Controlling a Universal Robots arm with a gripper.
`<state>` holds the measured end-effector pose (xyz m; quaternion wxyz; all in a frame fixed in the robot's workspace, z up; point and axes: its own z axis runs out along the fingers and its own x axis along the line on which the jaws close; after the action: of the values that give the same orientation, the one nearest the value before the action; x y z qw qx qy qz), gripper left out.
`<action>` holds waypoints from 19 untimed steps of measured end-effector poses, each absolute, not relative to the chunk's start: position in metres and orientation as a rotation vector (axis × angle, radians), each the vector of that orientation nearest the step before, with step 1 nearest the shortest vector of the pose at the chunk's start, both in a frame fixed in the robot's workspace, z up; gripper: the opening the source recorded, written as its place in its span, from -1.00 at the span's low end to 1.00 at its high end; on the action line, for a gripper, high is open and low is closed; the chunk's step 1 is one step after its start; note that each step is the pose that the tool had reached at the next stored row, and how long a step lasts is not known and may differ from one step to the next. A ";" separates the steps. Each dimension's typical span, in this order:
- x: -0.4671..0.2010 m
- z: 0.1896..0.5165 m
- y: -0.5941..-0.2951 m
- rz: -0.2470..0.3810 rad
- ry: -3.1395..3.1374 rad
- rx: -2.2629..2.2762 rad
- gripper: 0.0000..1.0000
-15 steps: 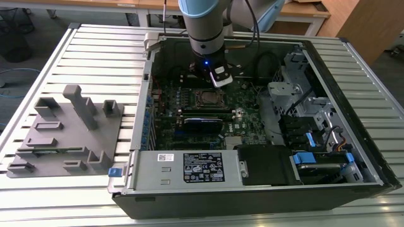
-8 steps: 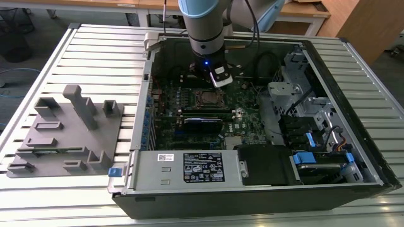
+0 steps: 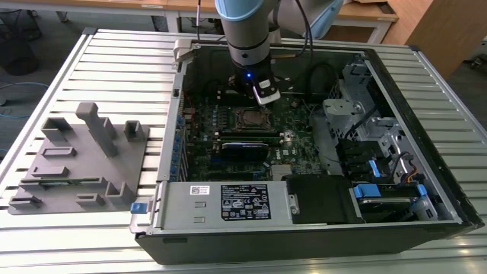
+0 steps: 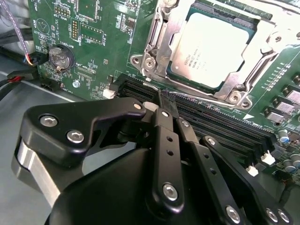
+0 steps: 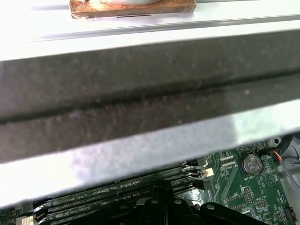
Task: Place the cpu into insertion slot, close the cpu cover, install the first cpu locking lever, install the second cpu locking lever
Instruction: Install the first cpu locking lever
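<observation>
The open computer case (image 3: 426, 171) is laid on its side on the slatted bench (image 3: 114, 63), so that the motherboard (image 3: 228, 154) faces upward and can be reached from above by the arm. In the exterior view the end effector (image 3: 264, 98) is held low inside the case, just beside the insertion slot (image 3: 250, 118), on the side farther from the camera.

In the second wrist view the cpu (image 4: 213, 49) is seen lying flat in the insertion slot (image 4: 145, 63), its silver-grey top showing. The cpu cover (image 4: 260, 56) is seen as a silvery frame around the chip, with the chip visible through its central window; it appears to be lowered over the chip, though whether it is fully seated cannot be told. Whether either locking lever is latched cannot be told.

The end effector (image 4: 167, 104) is drawn narrow, its black fingertips (image 4: 164, 101) brought together with nothing gripped between them. The tips are held over the long black memory slots (image 4: 220, 126), close to the near corner of the socket frame; the pinched shape is judged to suit pushing on a thin part rather than grasping.

A grey fixture block (image 3: 84, 160) rests on the bench, close beside the case, at the exterior view's left.
</observation>
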<state>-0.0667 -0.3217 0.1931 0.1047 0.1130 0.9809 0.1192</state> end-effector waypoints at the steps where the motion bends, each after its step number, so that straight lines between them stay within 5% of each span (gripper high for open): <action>1: -0.067 0.193 -0.322 0.351 2.892 0.333 -0.80; 19: -0.067 0.191 -0.324 0.317 2.876 0.324 -0.80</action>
<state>-0.0667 -0.3237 0.1914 0.1150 0.1106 0.9813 0.1080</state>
